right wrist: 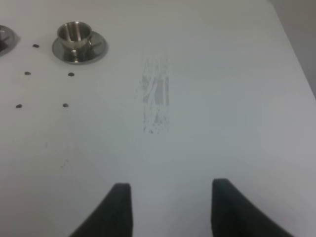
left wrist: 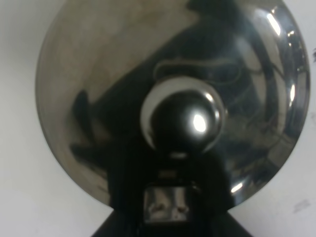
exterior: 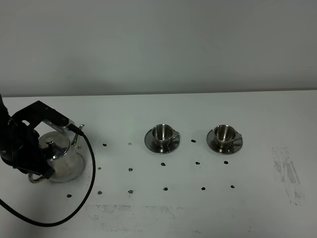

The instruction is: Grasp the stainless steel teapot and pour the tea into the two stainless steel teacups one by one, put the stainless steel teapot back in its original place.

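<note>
The stainless steel teapot (exterior: 63, 157) stands upright at the left of the white table. My left gripper (exterior: 35, 166) reaches over it from the left. In the left wrist view the lid and knob (left wrist: 183, 121) fill the picture, and the gripper (left wrist: 166, 206) has its dark fingers closed on the handle's steel mount. The teapot's saucer is hidden. The two stainless steel teacups (exterior: 162, 133) (exterior: 224, 133) stand on saucers at the middle and right. No tea shows. My right gripper (right wrist: 173, 210) is open and empty above bare table, with the right cup (right wrist: 75, 33) far ahead of it.
A black cable (exterior: 84, 193) loops from the left arm over the table in front of the teapot. Small dark dots (exterior: 165, 189) mark the table in rows. A scuffed grey patch (exterior: 287, 173) lies at the right, and shows in the right wrist view (right wrist: 156, 98).
</note>
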Motion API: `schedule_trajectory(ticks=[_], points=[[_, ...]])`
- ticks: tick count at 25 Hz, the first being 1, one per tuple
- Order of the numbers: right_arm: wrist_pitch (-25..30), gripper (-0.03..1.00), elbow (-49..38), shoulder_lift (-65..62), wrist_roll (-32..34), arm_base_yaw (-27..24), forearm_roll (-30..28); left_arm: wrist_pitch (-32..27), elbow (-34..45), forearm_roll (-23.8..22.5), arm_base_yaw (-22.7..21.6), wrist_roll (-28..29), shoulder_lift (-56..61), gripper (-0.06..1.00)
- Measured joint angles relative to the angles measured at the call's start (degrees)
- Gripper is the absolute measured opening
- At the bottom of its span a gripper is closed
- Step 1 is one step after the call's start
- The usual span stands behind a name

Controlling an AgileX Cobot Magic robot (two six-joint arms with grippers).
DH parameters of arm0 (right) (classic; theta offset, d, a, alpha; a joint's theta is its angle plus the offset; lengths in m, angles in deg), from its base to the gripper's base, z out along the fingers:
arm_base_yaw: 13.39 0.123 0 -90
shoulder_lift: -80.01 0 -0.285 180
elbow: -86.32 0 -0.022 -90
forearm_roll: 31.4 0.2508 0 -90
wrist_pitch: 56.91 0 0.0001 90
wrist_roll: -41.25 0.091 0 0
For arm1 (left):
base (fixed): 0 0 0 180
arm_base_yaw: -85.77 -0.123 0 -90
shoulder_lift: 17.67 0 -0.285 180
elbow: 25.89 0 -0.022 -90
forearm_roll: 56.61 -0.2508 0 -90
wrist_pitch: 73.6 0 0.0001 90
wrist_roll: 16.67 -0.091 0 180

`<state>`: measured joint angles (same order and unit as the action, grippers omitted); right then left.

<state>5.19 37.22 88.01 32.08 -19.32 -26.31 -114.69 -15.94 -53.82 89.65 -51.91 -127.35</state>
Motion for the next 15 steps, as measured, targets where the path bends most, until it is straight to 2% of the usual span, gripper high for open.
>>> schedule_trajectory(ticks=[3, 7, 15], points=[[0.00, 0.39, 0.00, 0.00, 0.00, 0.00, 0.00, -1.05, -2.71, 0.89, 0.06, -0.34, -0.08, 0.26], [0.00, 0.39, 0.00, 0.00, 0.01, 0.00, 0.00, -4.86, -10.80, 0.91, 1.05, -2.92, -2.65, 0.26], [0.00, 0.39, 0.00, 0.00, 0.01, 0.00, 0.00, -13.99, -34.32, 0.97, 7.10, -7.78, -16.73, 0.26]])
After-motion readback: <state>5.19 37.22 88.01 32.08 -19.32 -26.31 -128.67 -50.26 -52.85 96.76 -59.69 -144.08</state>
